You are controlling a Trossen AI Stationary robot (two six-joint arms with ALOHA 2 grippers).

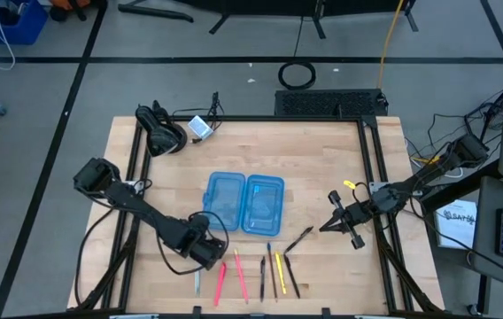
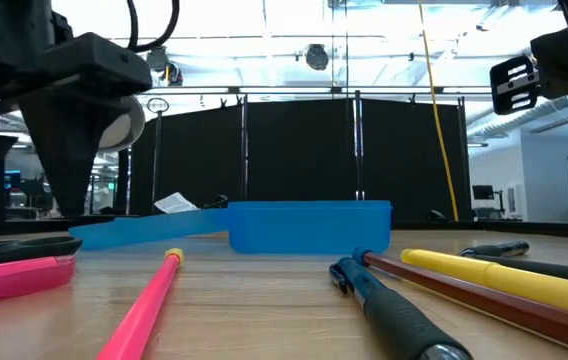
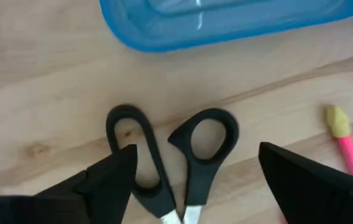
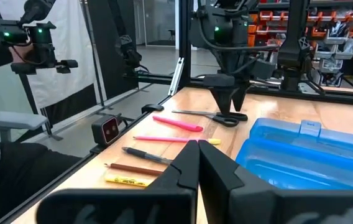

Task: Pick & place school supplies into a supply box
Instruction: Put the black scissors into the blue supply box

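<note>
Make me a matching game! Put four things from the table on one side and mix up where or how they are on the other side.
Things:
1. scissors
2. supply box
3. right gripper
4. left gripper

States:
A. lying open in the table's middle
B. fingers shut, hanging to the right of the box
C. flat on the wood, handles between open fingers
D. fingers spread wide over the scissors

Pairs: 1-C, 2-A, 3-B, 4-D
</note>
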